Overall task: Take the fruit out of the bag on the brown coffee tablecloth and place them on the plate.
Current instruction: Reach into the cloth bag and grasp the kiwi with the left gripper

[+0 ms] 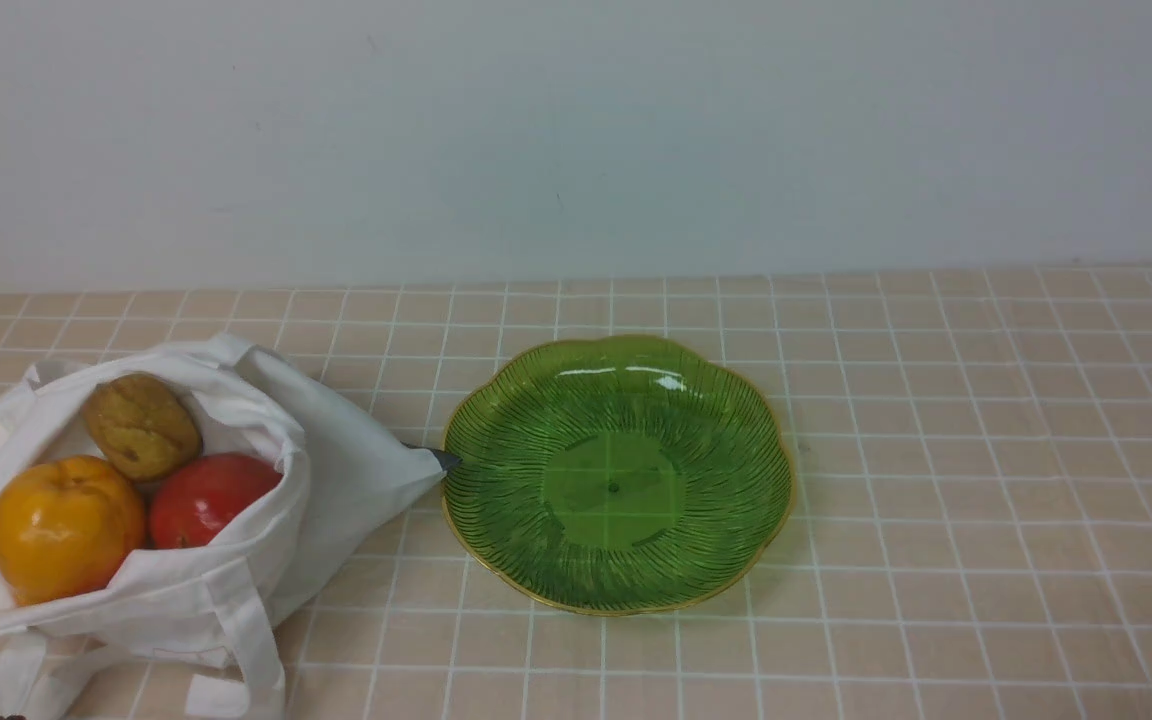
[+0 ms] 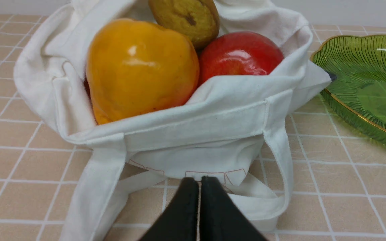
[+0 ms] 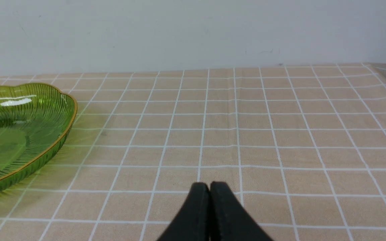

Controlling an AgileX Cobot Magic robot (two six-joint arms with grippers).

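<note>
- Cloth [image 1: 986,450]: covers the table. Everything else lies on it.
- Bag [image 1: 346,490]: slumped at 9 o'clock from the plate. Its mouth is folded open and faces up and towards the robot, so all the fruit shows. One corner reaches the plate's rim, though I cannot tell whether it touches. The short gap should make for short carries.
- Handles [image 2: 280,157]: lie flat at the bag's 6 o'clock, clear of the mouth.
- Fruit, all three inside the bag and pressed together:
  - brown fruit [image 1: 141,425] at 12 o'clock;
  - orange fruit [image 1: 64,527] at 8 o'clock;
  - red fruit [image 1: 211,497] at 4 o'clock, nearest the plate.
- Plate [image 1: 616,480]: mid-table and holding nothing, so no part of the task appears done.
- Left gripper [image 2: 199,182]: fingers pressed together around nothing. It hovers at the bag's 6 o'clock, short of the handles and aimed at the mouth. It likely must spread before reaching in.
- Right gripper [image 3: 209,187]: also closed and empty. It sits over bare cloth with the plate at its 10 o'clock, well apart from the bag and seemingly parked out of the way.
</note>
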